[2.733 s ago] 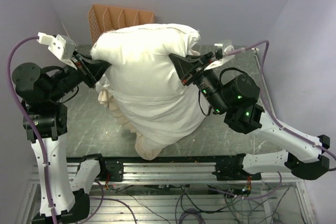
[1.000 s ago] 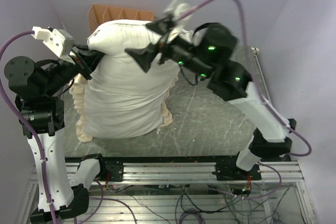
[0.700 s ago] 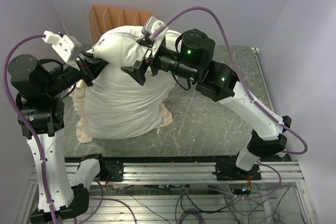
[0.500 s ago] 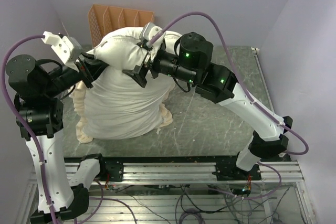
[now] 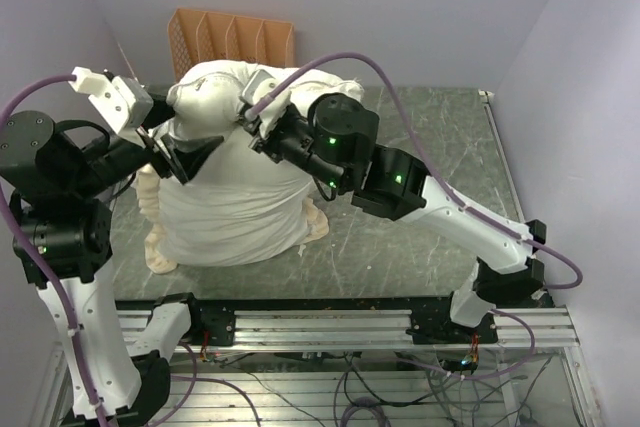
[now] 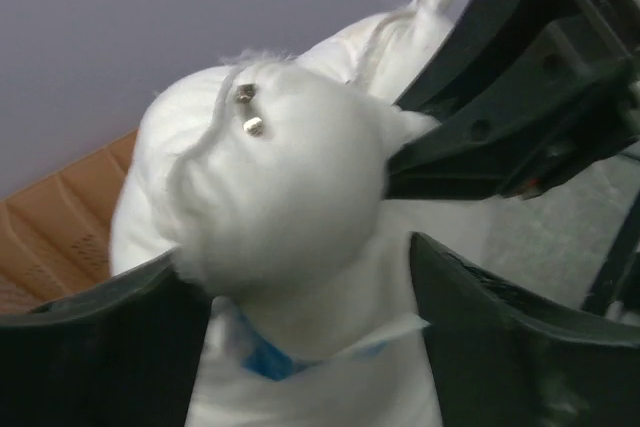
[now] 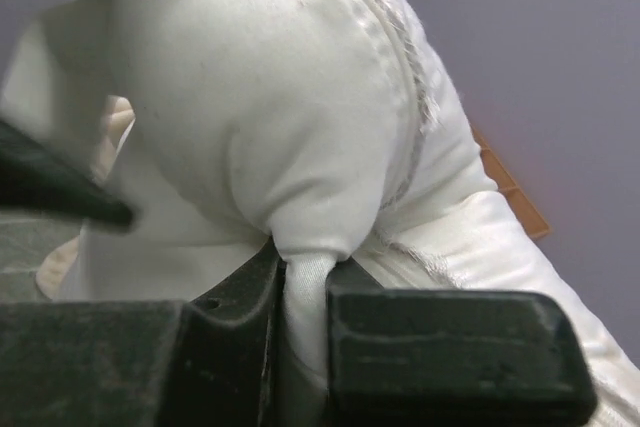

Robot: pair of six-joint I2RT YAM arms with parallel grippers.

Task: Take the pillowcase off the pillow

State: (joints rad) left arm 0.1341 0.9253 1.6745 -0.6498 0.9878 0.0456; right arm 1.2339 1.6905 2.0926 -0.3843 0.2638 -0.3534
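The plump white pillow [image 5: 235,182] stands on end at the table's left. The pillowcase [image 5: 152,232] shows as cream frill bunched low around the pillow's base. My right gripper [image 5: 257,127] reaches in from the right and is shut on a pinch of the pillow's white fabric [image 7: 305,282] near its top. The left gripper [image 5: 190,154] is open at the pillow's upper left. In the left wrist view its fingers [image 6: 105,347] stand on either side of the pillow's bulging top [image 6: 275,177], above a blue and white label [image 6: 250,359].
An orange slotted rack [image 5: 230,37] stands behind the pillow against the back wall. The grey marbled table [image 5: 420,217] runs to the right, with walls close on the left and right. The right arm's black body [image 6: 520,117] crosses just right of the pillow's top.
The right arm has swung left and down and closed on the pillow's top. The left gripper has opened, letting go of the fabric it held. The pillow's top has dropped a little.
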